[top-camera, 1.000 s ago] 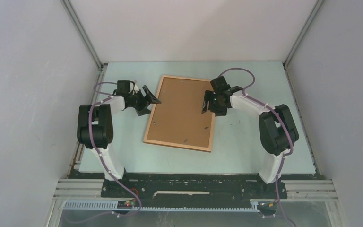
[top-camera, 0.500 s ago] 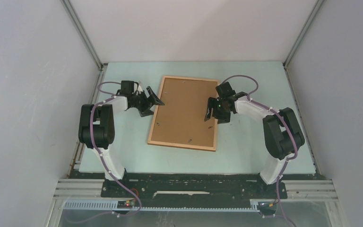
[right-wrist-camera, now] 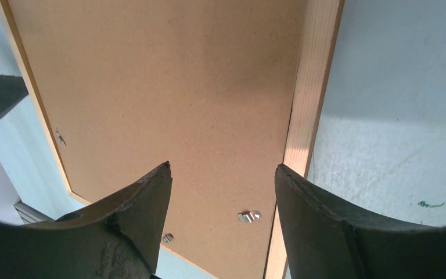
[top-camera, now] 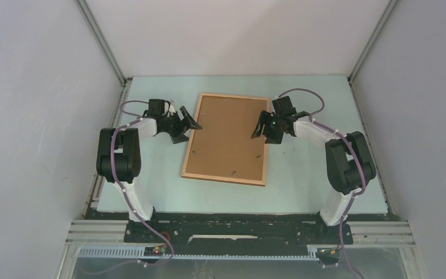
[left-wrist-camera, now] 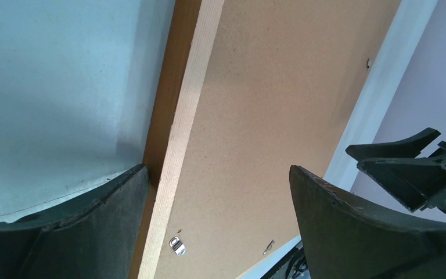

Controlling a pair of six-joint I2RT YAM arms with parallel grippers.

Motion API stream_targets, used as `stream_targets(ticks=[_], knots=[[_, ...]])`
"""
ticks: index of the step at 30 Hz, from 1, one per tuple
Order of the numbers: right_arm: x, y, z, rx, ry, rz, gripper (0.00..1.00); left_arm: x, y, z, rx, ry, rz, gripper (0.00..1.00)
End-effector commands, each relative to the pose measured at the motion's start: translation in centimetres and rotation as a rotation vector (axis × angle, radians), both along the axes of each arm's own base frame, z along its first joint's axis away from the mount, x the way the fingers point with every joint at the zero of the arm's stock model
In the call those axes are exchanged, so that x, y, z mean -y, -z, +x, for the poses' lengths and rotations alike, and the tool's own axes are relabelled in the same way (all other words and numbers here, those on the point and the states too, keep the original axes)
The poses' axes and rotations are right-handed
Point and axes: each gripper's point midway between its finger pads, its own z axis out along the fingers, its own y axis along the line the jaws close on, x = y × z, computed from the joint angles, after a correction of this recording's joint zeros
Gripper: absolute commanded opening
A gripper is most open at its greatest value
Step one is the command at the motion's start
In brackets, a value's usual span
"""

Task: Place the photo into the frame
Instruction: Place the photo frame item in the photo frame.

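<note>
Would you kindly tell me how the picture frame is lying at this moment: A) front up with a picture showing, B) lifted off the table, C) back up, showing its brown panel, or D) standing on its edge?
C: the frame lies flat on the table, with its brown back panel and a small metal clip facing up.

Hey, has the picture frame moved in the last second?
Yes. The frame has turned slightly, its near end swinging right, so it now lies squarer to the front edge of the table.
</note>
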Motion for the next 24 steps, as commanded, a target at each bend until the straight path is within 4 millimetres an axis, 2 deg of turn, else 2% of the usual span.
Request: stream_targets(ticks=[1, 8, 14, 19, 24], knots=[[-0.1, 0.2, 1.4, 0.022, 0.023, 0.045, 0.73, 0.8, -1.6, -0.2, 0.034, 0.038, -0.011, 0.91], [0.7, 1.9, 3.0, 0.006, 0.051, 0.046, 0.73, 0.7, -1.5, -0.2, 0.031, 0.037, -0.008, 0.91], [1.2, 2.1, 4.2, 0.014, 0.069, 0.073, 0.74, 0.7, -1.4, -0.2, 0.03, 0.038, -0.003, 0.91], [-1.0, 2.2, 4.8, 0.016, -0.007, 0.149, 0.73, 0.7, -1.4, -0.2, 0.029, 0.041, -0.005, 0.91], [-3.4, 0.6, 4.5, 0.066, -0.089, 0.204, 0.71, 0.9, -1.5, -0.1, 0.029, 0.049, -0.012, 0.91]])
